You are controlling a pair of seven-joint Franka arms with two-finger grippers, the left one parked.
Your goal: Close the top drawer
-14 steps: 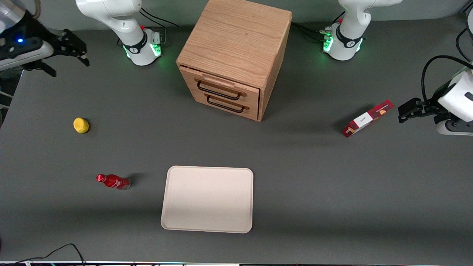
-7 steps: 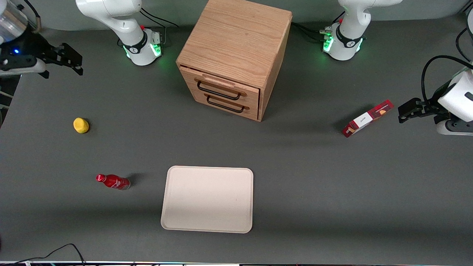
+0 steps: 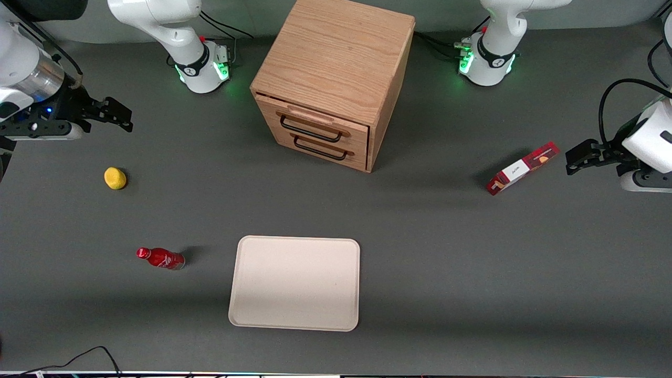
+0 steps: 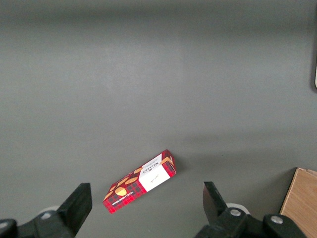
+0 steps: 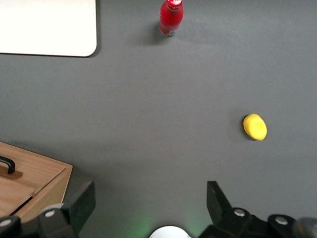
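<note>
The wooden cabinet (image 3: pixel 336 58) stands at the middle of the table, farther from the front camera than the tray. Its top drawer (image 3: pixel 315 125), light oak with a wooden lip and a black wire handle (image 3: pixel 310 131), sticks out a little from the cabinet front. The lower drawer (image 3: pixel 321 149) sits flush below it. My right gripper (image 3: pixel 118 118) is open and empty. It hangs above the table toward the working arm's end, well apart from the cabinet. In the right wrist view the gripper (image 5: pixel 148 203) shows two spread fingers, with a corner of the cabinet (image 5: pixel 29 183) beside one of them.
A yellow lemon-like object (image 3: pixel 115 178) and a red bottle (image 3: pixel 160 258) lying on its side are toward the working arm's end. A beige tray (image 3: pixel 295 282) lies in front of the cabinet, nearer the camera. A red box (image 3: pixel 522 168) lies toward the parked arm's end.
My right gripper has moved nearer to the front camera and slightly toward the cabinet. The drawer and the other objects have not moved.
</note>
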